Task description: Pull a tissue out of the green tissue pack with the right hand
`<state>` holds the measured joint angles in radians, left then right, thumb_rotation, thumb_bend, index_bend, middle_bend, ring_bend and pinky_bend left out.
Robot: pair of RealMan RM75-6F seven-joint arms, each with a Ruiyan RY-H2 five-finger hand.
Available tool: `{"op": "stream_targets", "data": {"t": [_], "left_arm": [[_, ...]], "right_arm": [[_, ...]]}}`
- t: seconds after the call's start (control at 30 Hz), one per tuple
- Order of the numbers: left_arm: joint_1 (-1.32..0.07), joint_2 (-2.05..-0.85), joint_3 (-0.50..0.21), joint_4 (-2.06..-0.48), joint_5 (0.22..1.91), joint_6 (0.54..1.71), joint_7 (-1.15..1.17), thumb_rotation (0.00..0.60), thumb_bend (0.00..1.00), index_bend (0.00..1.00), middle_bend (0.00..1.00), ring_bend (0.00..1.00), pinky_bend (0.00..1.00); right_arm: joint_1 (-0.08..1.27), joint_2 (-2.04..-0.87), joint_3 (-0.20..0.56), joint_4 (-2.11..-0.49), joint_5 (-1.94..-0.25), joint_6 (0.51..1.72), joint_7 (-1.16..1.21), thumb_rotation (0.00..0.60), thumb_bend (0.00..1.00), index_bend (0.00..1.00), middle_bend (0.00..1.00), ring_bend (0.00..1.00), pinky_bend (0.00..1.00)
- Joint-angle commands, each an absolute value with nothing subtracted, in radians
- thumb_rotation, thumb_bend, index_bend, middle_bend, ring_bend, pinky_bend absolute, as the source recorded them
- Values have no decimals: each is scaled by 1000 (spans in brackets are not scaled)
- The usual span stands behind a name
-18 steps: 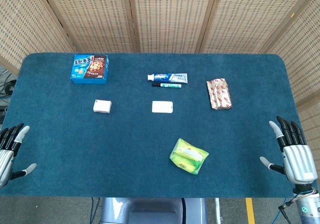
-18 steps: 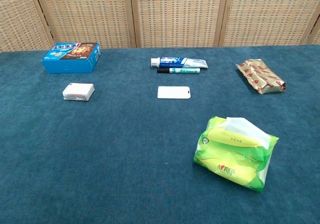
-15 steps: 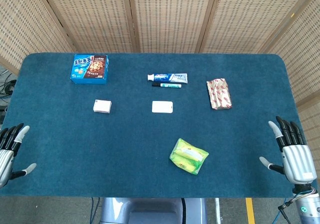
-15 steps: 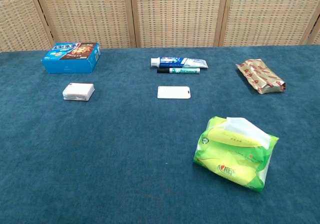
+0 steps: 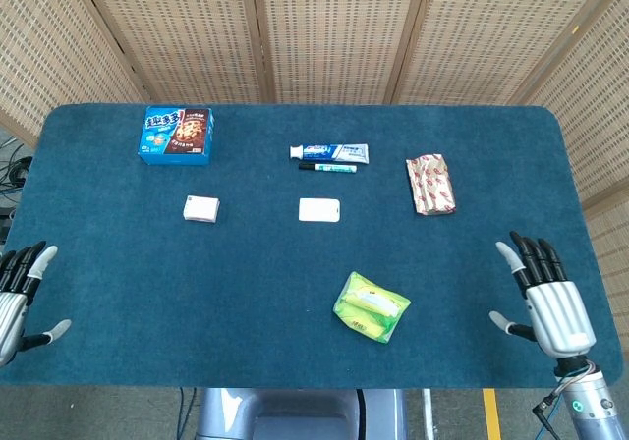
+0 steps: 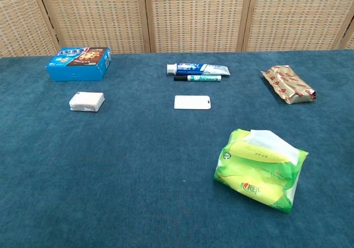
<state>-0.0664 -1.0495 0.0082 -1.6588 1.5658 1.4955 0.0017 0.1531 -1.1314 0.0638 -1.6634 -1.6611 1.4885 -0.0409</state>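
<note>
Both robot hands are hovering spread and empty at the counter (image 5: 295, 263) edges, your right robot hand (image 5: 543, 298) well right of the crinkly green tissue pack (image 6: 259, 169) lying near you, its soft white tissue (image 6: 269, 138) poking up, likely ready for pinching, your left robot hand (image 5: 18, 293) idling far left.

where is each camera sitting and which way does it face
Head view: high above the near table edge, looking down on the blue table; both open hands show, left hand, right hand.
Chest view: low at the near edge, looking across the table toward the wicker screens; no hands visible.
Both show the green tissue pack.
</note>
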Motion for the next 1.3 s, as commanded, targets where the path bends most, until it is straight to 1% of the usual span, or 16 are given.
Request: {"op": "stream_targets", "data": {"t": [0.03,0.1,0.23,0.4,0.6,0.73,0.8,0.9,1.03,1.13,1.2,1.3], "left_arm": [[-69,-1049,5,-1663,1560,1491,5,600,22,0,0,0,0],[-70,-1050,1,-1666,1554,1491,9,600,21,0,0,0,0],[-74,-1052,-3,-1667,1540,1480,17,600,22,0,0,0,0],[-81,-1053,-10,-1666,1518,1462,21,600,22,0,0,0,0],[-88,-1050,-18,-1664,1498,1446,15,600,22,0,0,0,0],[-91,-1049,-19,-1662,1494,1439,11,600,22,0,0,0,0],[-93,-1048,-20,-1661,1490,1435,8,600,22,0,0,0,0],[-94,-1047,-22,-1661,1486,1432,6,600,22,0,0,0,0],[-95,-1047,-22,-1662,1486,1433,7,600,21,0,0,0,0],[-94,-1047,-19,-1664,1489,1434,10,600,21,0,0,0,0],[-93,-1048,-19,-1664,1491,1437,10,600,22,0,0,0,0],[-92,-1048,-18,-1665,1491,1438,11,600,23,0,0,0,0]], "right_arm": [[235,-1100,51,-1719,-1715,1379,-8,600,0,144,56,12,60],[279,-1089,54,-1743,-1728,1322,12,600,0,183,121,59,144],[363,-1111,71,-1775,-1713,1198,-18,600,15,234,212,145,227],[445,-1190,103,-1789,-1617,1057,-130,600,122,296,323,259,327],[510,-1284,129,-1790,-1481,950,-223,600,232,342,385,319,384],[538,-1341,147,-1770,-1409,927,-293,600,262,365,414,348,406],[549,-1361,154,-1768,-1368,920,-322,600,297,370,419,354,406],[560,-1373,159,-1773,-1325,914,-341,600,347,386,434,369,412],[572,-1379,153,-1784,-1284,911,-369,600,384,400,446,382,416],[580,-1386,146,-1783,-1265,911,-384,600,448,432,477,413,440],[584,-1391,140,-1776,-1258,915,-388,600,521,472,518,450,475],[586,-1393,133,-1772,-1259,922,-386,600,555,544,589,511,525]]}}
